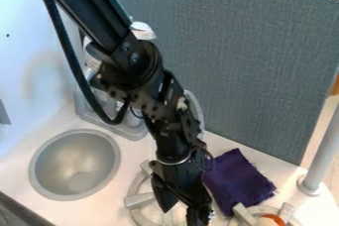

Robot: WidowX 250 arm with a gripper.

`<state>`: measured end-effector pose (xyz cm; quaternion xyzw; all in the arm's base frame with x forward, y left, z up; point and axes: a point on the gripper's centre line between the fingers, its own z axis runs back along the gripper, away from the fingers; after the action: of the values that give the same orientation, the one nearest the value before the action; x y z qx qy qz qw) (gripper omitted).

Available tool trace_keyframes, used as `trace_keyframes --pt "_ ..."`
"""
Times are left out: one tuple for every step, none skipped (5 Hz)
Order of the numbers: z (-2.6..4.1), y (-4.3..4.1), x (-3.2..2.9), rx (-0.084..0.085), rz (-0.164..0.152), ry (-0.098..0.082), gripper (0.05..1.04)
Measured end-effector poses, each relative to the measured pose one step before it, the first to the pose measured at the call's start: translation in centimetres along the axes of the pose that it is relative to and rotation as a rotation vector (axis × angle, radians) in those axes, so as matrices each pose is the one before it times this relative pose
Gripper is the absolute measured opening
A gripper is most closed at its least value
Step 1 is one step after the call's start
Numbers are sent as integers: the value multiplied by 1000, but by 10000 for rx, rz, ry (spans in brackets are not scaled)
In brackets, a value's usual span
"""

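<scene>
The purple cloth (236,179) lies spread and a little rumpled on the counter (99,207), close to the far edge where the blue-grey panel (265,61) stands. Just beside it you have the gripper (181,216), low over the left burner (138,200), released, with its two fingers apart and nothing between them (whether its side touches the cloth, you can't tell). So no hold on the cloth is made, and it lies unlifted; how much of the work is behind you, I'd say this view can't settle. Near the cloth's front corner is the right burner (287,211), with something orange and white (270,220) on it, partly cut off. Farther out, your counter carries the metal post (317,158) near its right end and the round sink (74,163) toward its left.
</scene>
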<state>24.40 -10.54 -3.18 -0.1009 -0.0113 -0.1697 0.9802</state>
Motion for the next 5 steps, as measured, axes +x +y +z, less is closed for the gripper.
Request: trace_keyframes --pt "-652 111 -418 -12 67 255 1000" --pt "-760 -132 989 156 23 151 1000" --pt "-508 -1279 399 -366 -470 172 1000" --pt "-1277 -38 706 -162 -77 451 1000" --pt "-1981 -599 282 228 -170 706 1000"
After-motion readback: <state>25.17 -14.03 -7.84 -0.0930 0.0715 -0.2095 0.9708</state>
